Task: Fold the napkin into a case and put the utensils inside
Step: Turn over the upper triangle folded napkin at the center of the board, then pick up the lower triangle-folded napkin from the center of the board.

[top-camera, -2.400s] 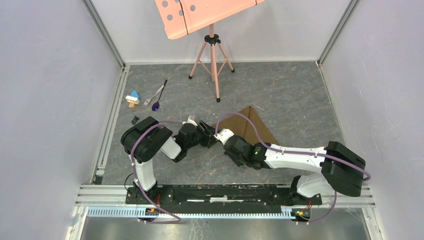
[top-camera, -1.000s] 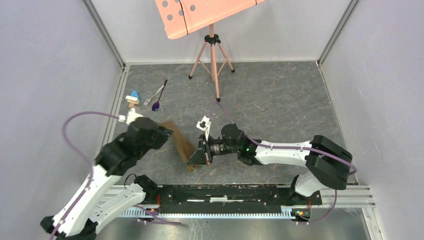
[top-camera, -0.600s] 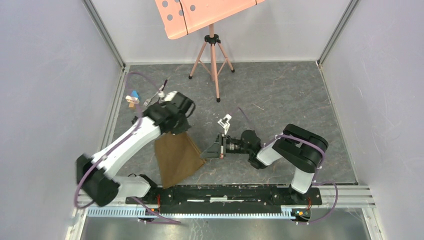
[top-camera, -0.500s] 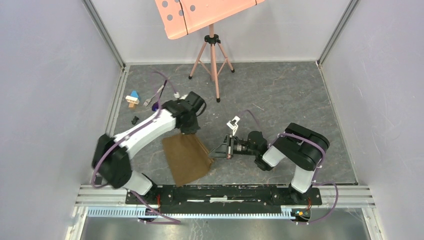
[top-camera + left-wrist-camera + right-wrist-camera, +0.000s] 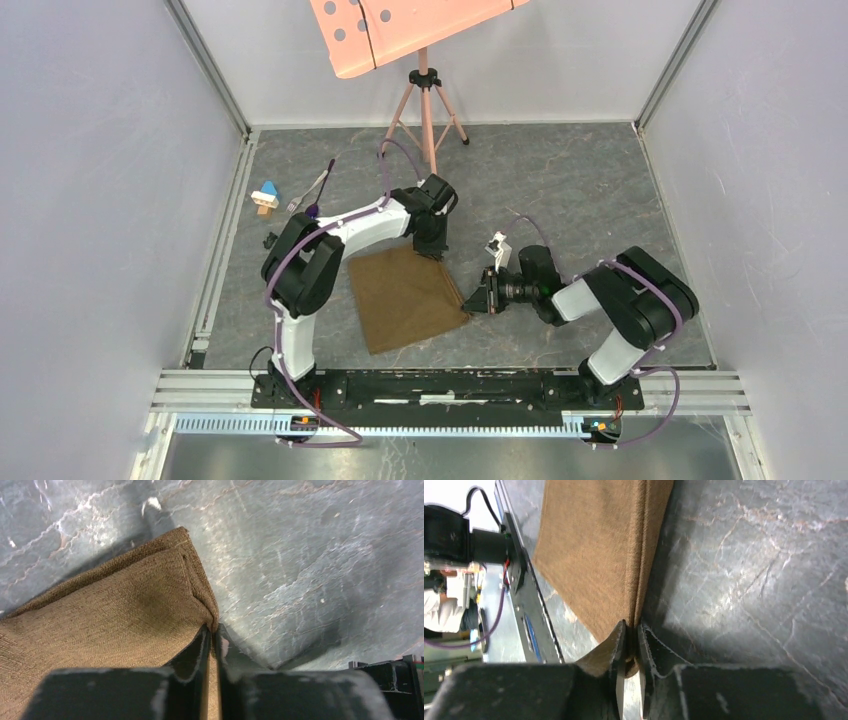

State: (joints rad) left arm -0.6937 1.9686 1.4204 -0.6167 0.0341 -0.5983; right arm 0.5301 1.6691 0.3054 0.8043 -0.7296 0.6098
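**Jaws of both arms pinched tight on corners of the napkin (image 5: 405, 297)**

The jaws of the right gripper (image 5: 470, 303) stand almost together, with only a sliver between them. In the right wrist view that sliver is filled by a fold of the olive-brown cloth (image 5: 594, 545) caught at the fingertips (image 5: 620, 635). This is the napkin's right-hand corner, low on the grey marbled table (image 5: 560, 190).

The napkin lies spread as a flat, slightly skewed four-sided sheet in front of the mounting rail (image 5: 450, 385), between the two arms. Two layers show along its edge in the right wrist view.

Farther back, the left gripper (image 5: 433, 250) points down at the napkin's far corner. Its jaws are likewise closed to a thin line, with the hemmed corner of the cloth (image 5: 125, 610) nipped between them in the left wrist view.

Well beyond, at the far left, the silver fork (image 5: 303, 195) and the purple-bowled spoon (image 5: 312, 211) lie side by side on the table, apart from the napkin. A small blue, white and tan toy block (image 5: 265, 196) sits just left of them, with a tiny black piece (image 5: 270, 240) nearer. A salmon-pink music stand (image 5: 427, 100) rises at the back.
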